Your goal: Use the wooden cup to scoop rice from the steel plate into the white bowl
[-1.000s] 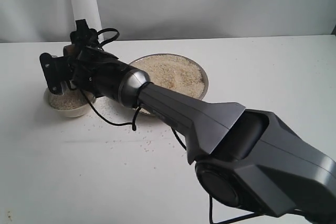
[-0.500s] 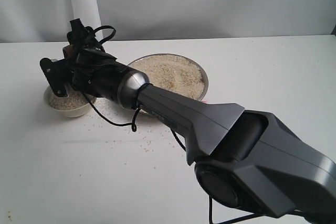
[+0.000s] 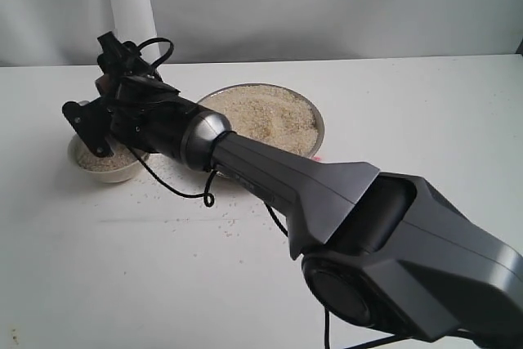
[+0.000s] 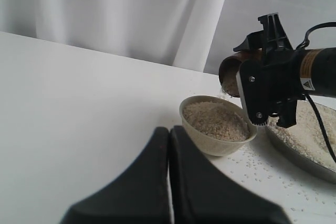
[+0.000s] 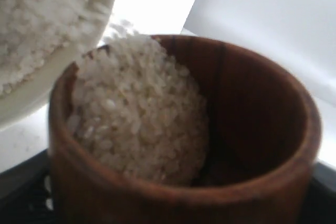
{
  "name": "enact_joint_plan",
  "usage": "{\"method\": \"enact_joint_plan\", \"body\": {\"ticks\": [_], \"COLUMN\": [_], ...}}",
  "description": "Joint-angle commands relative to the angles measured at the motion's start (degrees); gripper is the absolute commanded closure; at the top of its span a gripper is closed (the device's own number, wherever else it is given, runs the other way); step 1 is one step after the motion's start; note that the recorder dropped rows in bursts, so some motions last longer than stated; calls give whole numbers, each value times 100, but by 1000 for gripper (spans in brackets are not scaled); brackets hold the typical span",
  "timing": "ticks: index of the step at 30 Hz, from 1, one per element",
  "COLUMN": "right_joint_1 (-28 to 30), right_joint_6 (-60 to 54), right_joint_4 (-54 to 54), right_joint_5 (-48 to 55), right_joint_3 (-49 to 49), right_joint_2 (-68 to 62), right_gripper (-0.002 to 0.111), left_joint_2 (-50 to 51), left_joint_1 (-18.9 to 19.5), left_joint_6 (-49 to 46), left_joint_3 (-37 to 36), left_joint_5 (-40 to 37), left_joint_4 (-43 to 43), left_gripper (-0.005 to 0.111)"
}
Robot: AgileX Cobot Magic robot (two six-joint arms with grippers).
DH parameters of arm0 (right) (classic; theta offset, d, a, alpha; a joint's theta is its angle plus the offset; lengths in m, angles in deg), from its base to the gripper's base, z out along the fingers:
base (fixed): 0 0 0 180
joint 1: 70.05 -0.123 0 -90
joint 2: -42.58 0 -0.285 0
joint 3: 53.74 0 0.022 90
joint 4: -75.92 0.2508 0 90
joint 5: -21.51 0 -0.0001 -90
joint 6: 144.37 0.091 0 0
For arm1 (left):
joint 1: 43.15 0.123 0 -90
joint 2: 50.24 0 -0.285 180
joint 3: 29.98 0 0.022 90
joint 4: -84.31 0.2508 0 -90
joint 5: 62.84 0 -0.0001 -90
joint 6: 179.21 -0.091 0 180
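While the white bowl (image 3: 113, 176) sits on the table (image 3: 425, 112) at the far left of the exterior view, heaped with rice (image 3: 98, 158), the right gripper (image 3: 100, 112) hangs directly above it, its black jaws clenched on the wooden cup (image 3: 103, 82). Only a sliver of reddish-brown wood shows there behind the gripper's housing. The left wrist view makes it plainer: the cup is tipped on its side with its mouth turned toward the bowl. It hangs above the bowl's rim and clear of it, with pale grains at its lower lip. In the right wrist view the cup's dark inside is about half filled. The grains are banked against the side nearer the bowl, and a few loose ones show between cup and bowl.

The left gripper (image 4: 169, 182) points toward the bowl from a little way off, its two dark fingers pressed flat together with nothing between them.

Just right of the bowl, partly hidden by the right arm (image 3: 278, 173), stands the steel plate (image 3: 320, 127), spread with a broad, shallow heap of grains. More grains lie scattered over the table in front of bowl and plate. Farther right, the arm's grey forearm and bulky dark joint fill the lower right of the exterior view.
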Motion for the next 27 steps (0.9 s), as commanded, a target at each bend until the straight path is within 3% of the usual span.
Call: {"method": "enact_joint_plan", "body": {"ticks": [1, 27], "right_joint_1": [-77, -56], "right_joint_6": [-120, -671], "right_joint_4": [-145, -793], "right_joint_5": [-202, -123], "right_joint_3": [47, -175], "right_joint_2": [88, 149], "right_gripper": [108, 108], "left_joint_2": [1, 1], "left_joint_1": [-26, -26], "left_joint_6": [12, 12], "left_joint_3": [-11, -11], "left_joint_5": [20, 20], "left_joint_4": [-27, -27], "left_gripper": [107, 107]}}
